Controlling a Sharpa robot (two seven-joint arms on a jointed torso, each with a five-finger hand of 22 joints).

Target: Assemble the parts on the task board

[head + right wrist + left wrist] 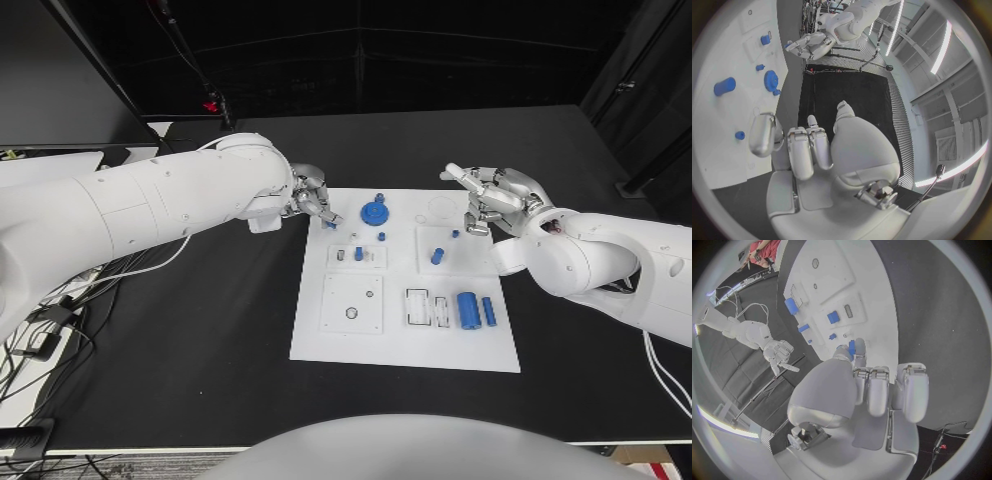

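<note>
The main risk, as I judge it, is that the small blue peg (852,347) pinched at the tips of the left robot hand (310,200) slips or tilts as it goes down; the piece is tiny against those fingers, so a slight misalignment could jam it beside its socket or flick it across the white board (325,345); a sweeping arm could also knock the loose pieces.

The left robot hand hovers over the board's far left corner, grasping the peg between thumb and a finger, the other fingers curled alongside; the blue gear (375,212) lies just beside it toward the middle of the board.

The right robot hand (495,200) hangs above the far right edge of the board; whether it grips anything I cannot tell; a small blue piece (476,229) shows just under its fingers, and contact is unclear.

The blue cylinder (467,309) and a slimmer blue bar (490,311) rest near the board's near right corner, well apart from both hands; the board sits mid-table (188,350).
</note>
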